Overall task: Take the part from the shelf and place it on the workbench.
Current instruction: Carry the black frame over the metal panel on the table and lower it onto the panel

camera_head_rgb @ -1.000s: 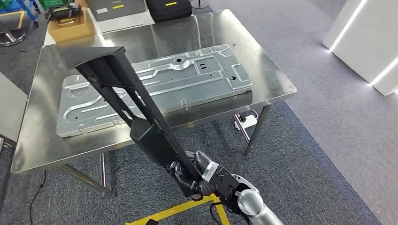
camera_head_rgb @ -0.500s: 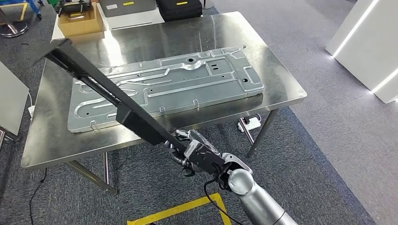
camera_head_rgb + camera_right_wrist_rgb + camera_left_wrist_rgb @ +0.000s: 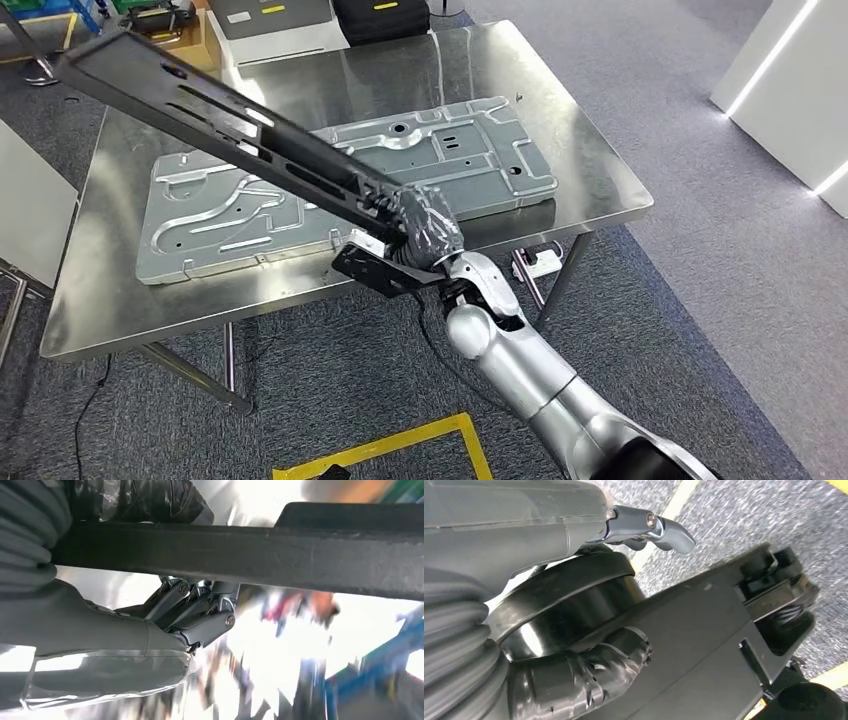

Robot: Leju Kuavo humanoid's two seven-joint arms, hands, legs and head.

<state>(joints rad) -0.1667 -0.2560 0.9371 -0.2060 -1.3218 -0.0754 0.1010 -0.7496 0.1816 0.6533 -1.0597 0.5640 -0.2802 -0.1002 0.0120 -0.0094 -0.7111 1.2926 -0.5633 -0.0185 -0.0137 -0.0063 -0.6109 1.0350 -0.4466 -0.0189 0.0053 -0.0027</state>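
Grey carpet covers the floor, with a strip of yellow tape (image 3: 400, 445) marked on it near the robot, and a white wall panel with a lit edge stands off to the right. A stainless steel table (image 3: 580, 150) stands in the middle, and a large stamped sheet-metal panel (image 3: 450, 160) lies flat across most of its top. Beyond the far edge sit a cardboard box (image 3: 195, 30) and a dark case (image 3: 380, 15). The right hand (image 3: 425, 225) reaches in over the near edge of the table, and its fingers (image 3: 200, 607) are wrapped around the long black part (image 3: 220, 115) near its lower end. The part slants up and away to the left, held above the metal panel and well off it, its upper end passing out over the far left corner of the table. In the right wrist view the black bar (image 3: 300, 555) runs straight across in front of the curled fingers. The left hand (image 3: 574, 520) hangs low beside dark parts of the robot over the carpet, one finger (image 3: 659, 527) sticking out; whether it is clenched or released I cannot tell.
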